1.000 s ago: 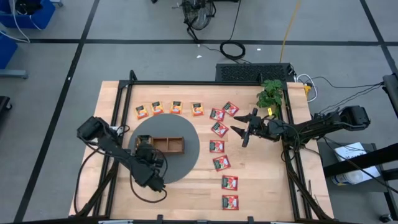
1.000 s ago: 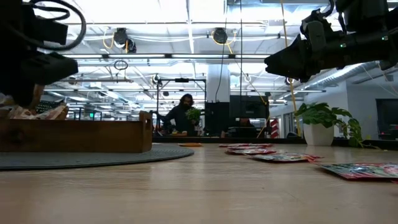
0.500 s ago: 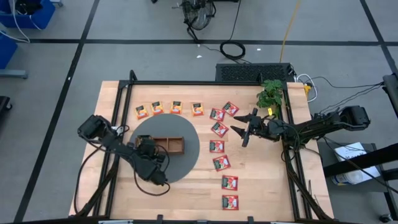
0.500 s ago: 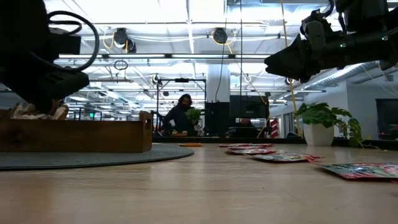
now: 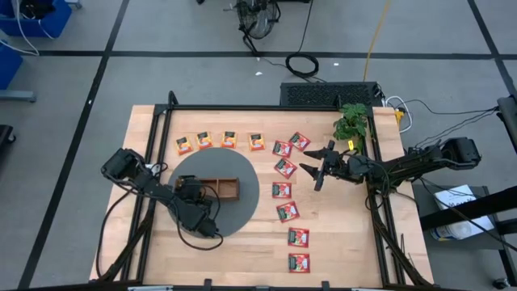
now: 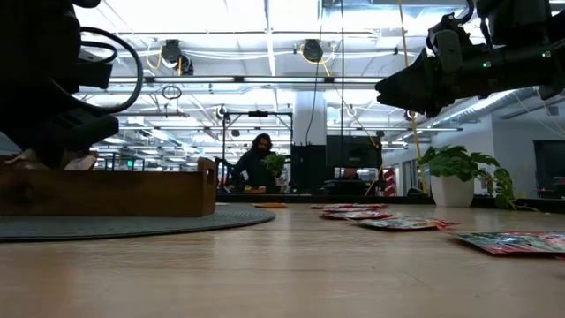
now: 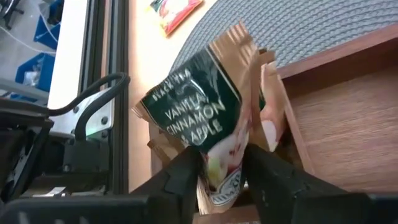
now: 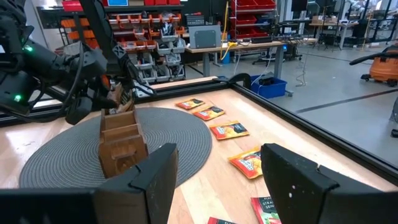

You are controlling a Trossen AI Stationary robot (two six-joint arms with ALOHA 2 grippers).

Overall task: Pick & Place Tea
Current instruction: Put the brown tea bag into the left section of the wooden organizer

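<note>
Since a second ago the left gripper [image 7: 217,171] has slid up over the tray's [image 5: 228,194] end compartment, jaws easing apart around a packet [image 7: 199,118] there. Next: withdraw. Right gripper [image 5: 317,172] hovers spread above the red packets [image 5: 282,190].

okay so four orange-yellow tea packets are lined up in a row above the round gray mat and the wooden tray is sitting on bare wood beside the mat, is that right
Not quite. The four orange-yellow tea packets do sit in a row above the round gray mat, but the wooden tray rests on the mat itself, not on bare wood beside it. The high view shows the mat all around the tray.
</note>
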